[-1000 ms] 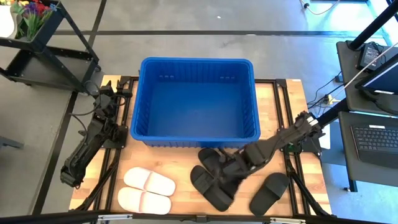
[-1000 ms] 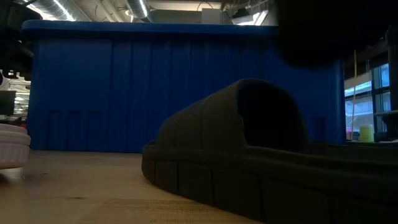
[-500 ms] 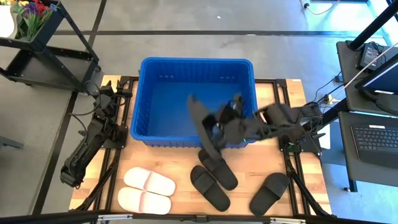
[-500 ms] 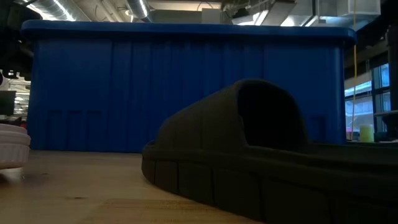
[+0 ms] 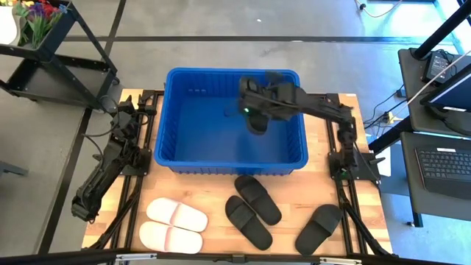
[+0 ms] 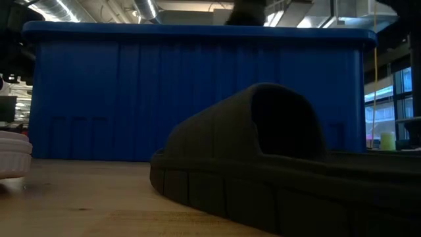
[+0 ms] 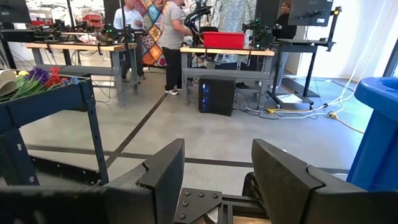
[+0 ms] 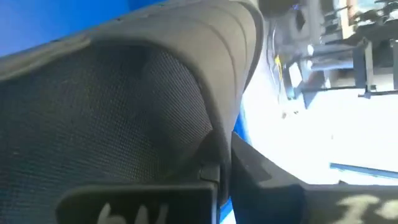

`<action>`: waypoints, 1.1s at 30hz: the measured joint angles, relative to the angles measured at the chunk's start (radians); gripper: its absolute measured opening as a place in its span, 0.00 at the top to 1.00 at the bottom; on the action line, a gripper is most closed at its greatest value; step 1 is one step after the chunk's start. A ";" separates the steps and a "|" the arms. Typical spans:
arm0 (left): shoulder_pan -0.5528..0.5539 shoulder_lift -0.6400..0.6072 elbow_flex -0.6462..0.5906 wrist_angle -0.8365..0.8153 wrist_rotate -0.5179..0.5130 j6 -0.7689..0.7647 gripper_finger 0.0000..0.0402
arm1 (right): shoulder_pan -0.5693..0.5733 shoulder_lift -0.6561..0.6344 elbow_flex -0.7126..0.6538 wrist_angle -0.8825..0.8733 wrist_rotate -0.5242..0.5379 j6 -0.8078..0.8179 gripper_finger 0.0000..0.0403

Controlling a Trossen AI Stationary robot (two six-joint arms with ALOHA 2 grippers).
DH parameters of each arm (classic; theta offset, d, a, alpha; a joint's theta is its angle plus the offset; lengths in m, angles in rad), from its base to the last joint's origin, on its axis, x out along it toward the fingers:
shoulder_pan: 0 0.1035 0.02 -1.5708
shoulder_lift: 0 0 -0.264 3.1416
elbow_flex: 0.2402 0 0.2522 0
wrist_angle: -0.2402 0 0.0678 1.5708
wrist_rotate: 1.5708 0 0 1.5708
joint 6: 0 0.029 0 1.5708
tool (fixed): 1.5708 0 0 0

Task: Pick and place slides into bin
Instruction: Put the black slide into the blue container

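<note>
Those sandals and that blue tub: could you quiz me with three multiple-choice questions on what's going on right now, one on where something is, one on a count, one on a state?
1. Where is the right gripper?
A. Above the inside of the bin
B. Beside the white slides
C. Off the table

2. How many black slides lie on the table in front of the bin?
A. One
B. Three
C. Five

3. What state is the right gripper in?
A. Open, empty
B. Shut on a white slide
C. Shut on a black slide

Answers:
1 A: the high view shows it over the bin's interior.
2 B: three black slides lie there, beside the two white slides.
3 C: the held black slide fills the right wrist view.
</note>
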 joint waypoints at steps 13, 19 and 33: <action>0.000 0.000 0.000 -0.001 0.000 0.000 0.54 | -0.167 0.006 -0.491 0.179 0.049 0.009 0.97; 0.000 0.000 0.000 -0.002 0.000 0.001 0.54 | -0.212 0.005 -0.705 0.381 0.043 -0.046 0.97; 0.000 0.000 0.000 -0.002 0.000 0.001 0.54 | -0.310 0.005 -0.961 0.624 -0.047 -0.128 0.97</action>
